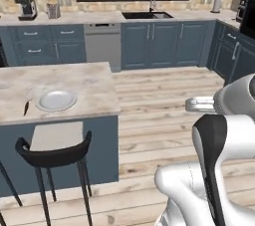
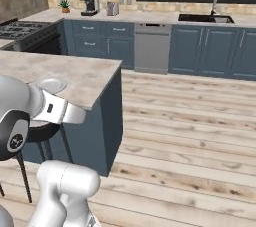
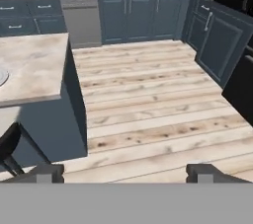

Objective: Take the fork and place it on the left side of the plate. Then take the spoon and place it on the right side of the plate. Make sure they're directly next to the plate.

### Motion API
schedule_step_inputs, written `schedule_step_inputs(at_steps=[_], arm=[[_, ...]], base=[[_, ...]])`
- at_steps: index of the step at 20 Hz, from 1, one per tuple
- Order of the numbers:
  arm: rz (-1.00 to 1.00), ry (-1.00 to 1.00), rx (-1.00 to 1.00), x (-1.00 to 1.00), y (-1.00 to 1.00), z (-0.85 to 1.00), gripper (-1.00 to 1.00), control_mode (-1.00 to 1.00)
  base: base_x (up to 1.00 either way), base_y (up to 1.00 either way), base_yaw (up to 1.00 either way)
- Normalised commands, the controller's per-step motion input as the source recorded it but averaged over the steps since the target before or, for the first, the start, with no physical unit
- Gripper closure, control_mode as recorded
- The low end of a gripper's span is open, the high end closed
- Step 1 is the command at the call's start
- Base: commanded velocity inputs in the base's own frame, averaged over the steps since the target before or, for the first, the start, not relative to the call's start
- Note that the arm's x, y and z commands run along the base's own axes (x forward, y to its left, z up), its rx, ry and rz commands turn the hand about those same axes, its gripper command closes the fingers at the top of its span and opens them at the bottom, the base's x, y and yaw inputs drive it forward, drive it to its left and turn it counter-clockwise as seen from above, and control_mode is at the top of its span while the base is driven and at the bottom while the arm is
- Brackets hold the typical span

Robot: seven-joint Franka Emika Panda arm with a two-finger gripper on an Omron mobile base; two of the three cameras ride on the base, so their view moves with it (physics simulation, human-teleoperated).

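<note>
The round pale plate point(image 1: 56, 99) lies on the marble island point(image 1: 84, 83) near its front edge. It also shows in the right base view as the plate point(image 2: 51, 85), and as a sliver of plate point(image 3: 1, 76) at the hand view's left edge. The fork point(image 1: 26, 108), dark at its handle end, lies just left of the plate. I cannot make out the spoon. My gripper point(image 3: 126, 173) is open and empty, its fingertips point(image 3: 49, 172) wide apart. It hangs over the wooden floor, well to the right of the island and apart from everything on it.
A black bar stool point(image 1: 54, 153) stands against the island's front. Open wooden floor point(image 1: 164, 100) lies between the island and the blue cabinets point(image 1: 164, 43). A dishwasher point(image 1: 102, 46), a sink point(image 1: 147, 15) and a coffee machine point(image 1: 26, 6) line the back counter.
</note>
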Motion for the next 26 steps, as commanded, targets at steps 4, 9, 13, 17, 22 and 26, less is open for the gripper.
schedule_step_inputs(at_steps=[4, 9, 13, 17, 22, 26], arm=[[0.0, 0.0, 0.0, 0.0, 0.0, 0.0, -1.0, 1.0], [0.0, 0.0, 0.0, 0.0, 0.0, 0.0, -1.0, 1.0], [0.0, 0.0, 0.0, 0.0, 0.0, 0.0, -1.0, 1.0], [0.0, 0.0, 0.0, 0.0, 0.0, 0.0, -1.0, 1.0], [0.0, 0.0, 0.0, 0.0, 0.0, 0.0, -1.0, 1.0], [0.0, 0.0, 0.0, 0.0, 0.0, 0.0, -1.0, 1.0]], base=[[0.57, -1.0, -0.14], [0.87, -0.99, -0.15], [1.0, -0.91, -0.15], [1.0, -0.83, -0.15], [1.0, -0.67, -0.17], [1.0, -0.18, -0.28]])
